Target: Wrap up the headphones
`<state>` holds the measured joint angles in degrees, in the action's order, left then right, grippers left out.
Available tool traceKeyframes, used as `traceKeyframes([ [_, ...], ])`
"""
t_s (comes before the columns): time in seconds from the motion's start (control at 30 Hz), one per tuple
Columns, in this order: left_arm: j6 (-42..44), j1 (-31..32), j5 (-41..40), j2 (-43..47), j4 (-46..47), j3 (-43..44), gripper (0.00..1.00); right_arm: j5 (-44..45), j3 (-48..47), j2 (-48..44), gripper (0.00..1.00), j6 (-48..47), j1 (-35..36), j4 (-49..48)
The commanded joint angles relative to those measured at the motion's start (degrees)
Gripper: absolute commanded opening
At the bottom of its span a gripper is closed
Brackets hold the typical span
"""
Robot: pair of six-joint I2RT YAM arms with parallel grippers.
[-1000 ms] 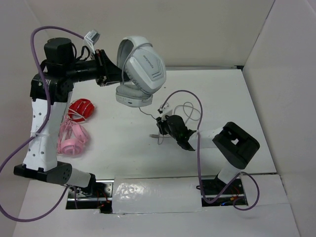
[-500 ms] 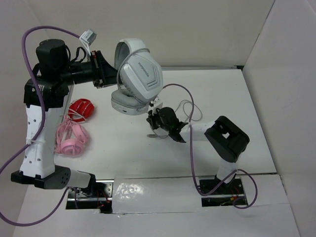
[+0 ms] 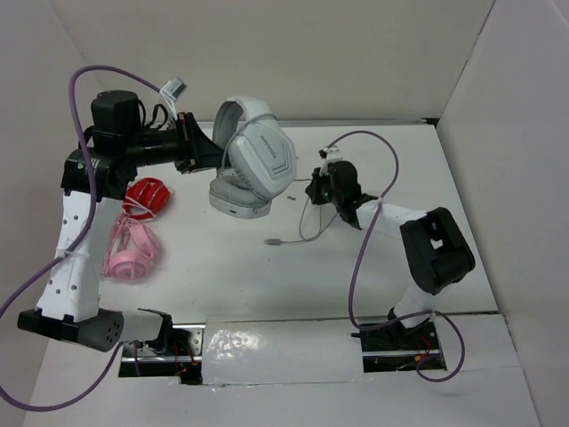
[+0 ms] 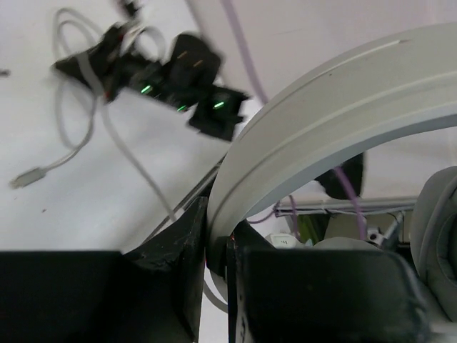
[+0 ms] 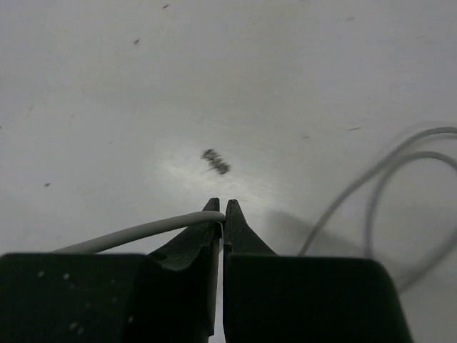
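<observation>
The light grey-white headphones (image 3: 260, 158) hang in the air over the back left of the table. My left gripper (image 3: 212, 153) is shut on their padded headband (image 4: 321, 107), which runs between the black jaws. Their thin grey cable (image 3: 311, 221) trails down in a loop to the table and ends in a plug (image 3: 273, 241). To the right of the ear cups, my right gripper (image 3: 324, 185) is shut on that cable. In the right wrist view the cable (image 5: 128, 232) comes in from the left and is pinched at the tips of the right gripper (image 5: 223, 209).
Red headphones (image 3: 146, 196) and pink headphones (image 3: 131, 249) lie at the left by the left arm. A small dark scrap (image 3: 292, 197) lies on the white table (image 3: 213, 267). Walls enclose the back and right sides.
The right gripper has closed on the cable and moved toward the back and right, lifting it. The left arm has lowered the headphones slightly.
</observation>
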<state>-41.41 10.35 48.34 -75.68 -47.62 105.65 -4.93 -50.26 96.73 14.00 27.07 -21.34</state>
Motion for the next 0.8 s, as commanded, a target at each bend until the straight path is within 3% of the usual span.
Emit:
traceKeyframes([
  [0.0,2.98,0.99,-6.48,2.29,3.41,-4.04,0.00,3.07,-6.24,-4.35,0.00,-2.92,-5.26,15.77],
  [0.23,10.29,4.76,-22.30,1.94,1.82,-15.44,0.00,3.52,-21.09,-6.11,0.00,-4.68,-18.80,36.27],
  [0.37,16.35,8.53,-20.48,-0.07,8.22,-21.00,0.00,3.25,-32.25,-3.83,0.00,-6.35,-21.44,43.48],
  [0.47,18.02,12.39,-28.69,-4.45,6.32,-21.10,0.00,4.66,-42.51,-1.29,0.00,-6.88,-21.71,48.58],
  [0.67,13.48,15.49,-39.89,-11.40,3.50,-21.19,0.00,3.00,-55.45,0.21,0.00,-8.37,-22.85,56.93],
  [0.77,8.21,14.97,-45.33,-16.67,-2.55,-17.24,0.00,2.91,-56.01,-2.23,0.00,-8.64,-21.71,59.49],
])
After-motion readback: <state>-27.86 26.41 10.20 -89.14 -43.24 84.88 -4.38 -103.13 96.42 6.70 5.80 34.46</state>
